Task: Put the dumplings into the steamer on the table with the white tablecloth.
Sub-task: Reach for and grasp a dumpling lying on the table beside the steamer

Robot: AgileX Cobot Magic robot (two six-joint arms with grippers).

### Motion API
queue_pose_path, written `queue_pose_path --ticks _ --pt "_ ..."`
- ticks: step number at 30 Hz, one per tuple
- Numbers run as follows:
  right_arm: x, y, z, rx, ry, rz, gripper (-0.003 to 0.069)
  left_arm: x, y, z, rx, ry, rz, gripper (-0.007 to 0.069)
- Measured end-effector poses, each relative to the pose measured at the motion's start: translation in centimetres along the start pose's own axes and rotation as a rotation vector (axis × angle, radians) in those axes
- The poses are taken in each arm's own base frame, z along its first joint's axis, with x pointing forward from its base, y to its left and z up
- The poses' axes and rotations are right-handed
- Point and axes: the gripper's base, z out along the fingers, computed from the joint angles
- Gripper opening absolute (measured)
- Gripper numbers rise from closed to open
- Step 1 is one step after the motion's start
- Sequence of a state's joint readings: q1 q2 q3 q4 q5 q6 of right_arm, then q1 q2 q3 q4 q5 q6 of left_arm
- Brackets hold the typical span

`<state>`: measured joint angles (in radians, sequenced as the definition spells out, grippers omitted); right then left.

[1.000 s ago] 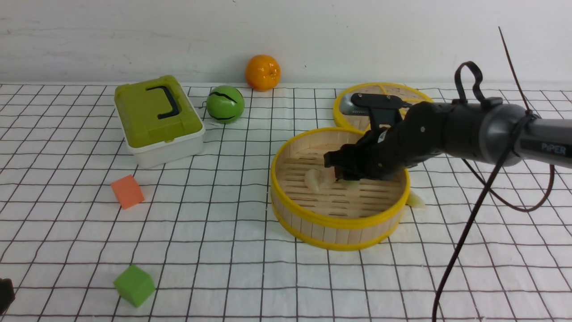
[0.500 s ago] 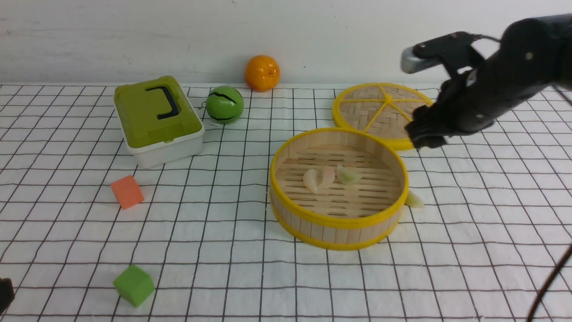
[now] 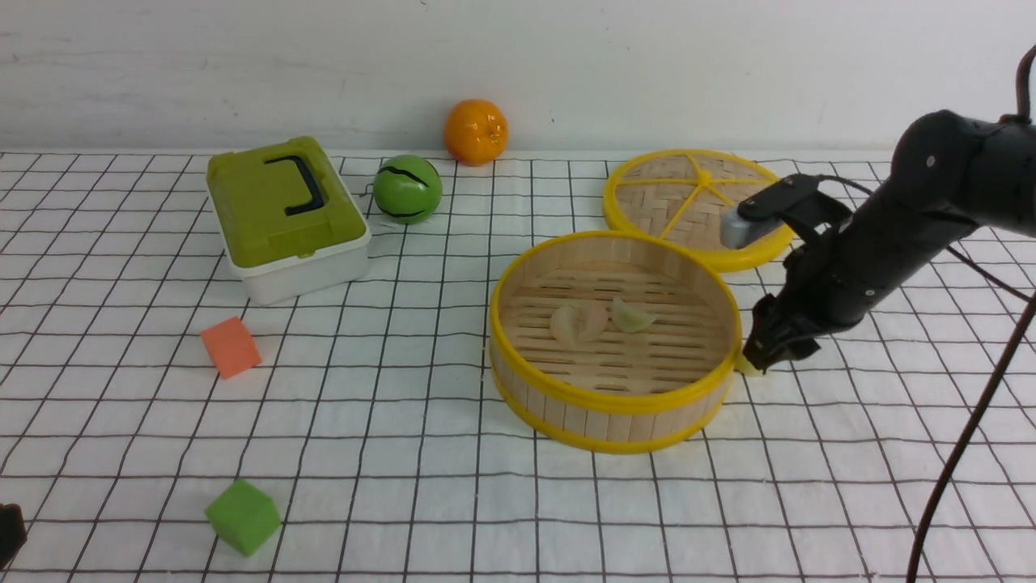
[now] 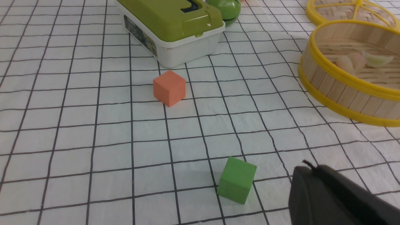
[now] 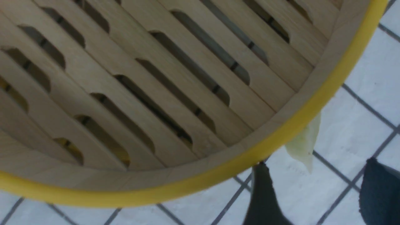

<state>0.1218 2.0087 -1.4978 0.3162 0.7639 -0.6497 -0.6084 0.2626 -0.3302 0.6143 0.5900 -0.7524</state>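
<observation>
The steamer (image 3: 599, 401) stands mid-table on the white tablecloth (image 3: 405, 405). On its slatted floor lie two pinkish-white dumplings (image 3: 578, 321) and one yellow-green dumpling (image 3: 630, 316). Another yellow-green dumpling (image 3: 746, 368) lies on the cloth against the steamer's right wall. My right gripper (image 3: 765, 356) is low over that dumpling and open. In the right wrist view the dumpling (image 5: 303, 142) lies just beyond the gripper (image 5: 315, 184), beside the yellow rim (image 5: 218, 175), with nothing between the fingers (image 5: 265, 197). My left gripper (image 4: 304, 170) is shut, at the near left next to the green cube.
The woven steamer lid (image 3: 688, 198) lies behind the steamer, close to my right arm. A green lidded box (image 3: 283, 214), a green ball (image 3: 407, 189) and an orange (image 3: 476, 131) are at the back. An orange cube (image 3: 231, 346) and a green cube (image 3: 243, 516) are on the left.
My right gripper left a yellow-green dumpling in the steamer, rose over the lid, then came down outside the steamer's right wall by the dumpling on the cloth.
</observation>
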Motion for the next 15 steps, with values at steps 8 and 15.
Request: queue_pose_path --ticks 8,15 --pt "0.4 -0.7 3.0 0.014 -0.004 0.009 0.0330 0.0 0.0 0.0 0.000 0.000 0.000 -0.0012" --pt "0.5 -0.9 3.9 0.016 -0.015 0.030 0.0178 0.0 0.0 0.0 0.000 0.001 0.000 -0.0008"
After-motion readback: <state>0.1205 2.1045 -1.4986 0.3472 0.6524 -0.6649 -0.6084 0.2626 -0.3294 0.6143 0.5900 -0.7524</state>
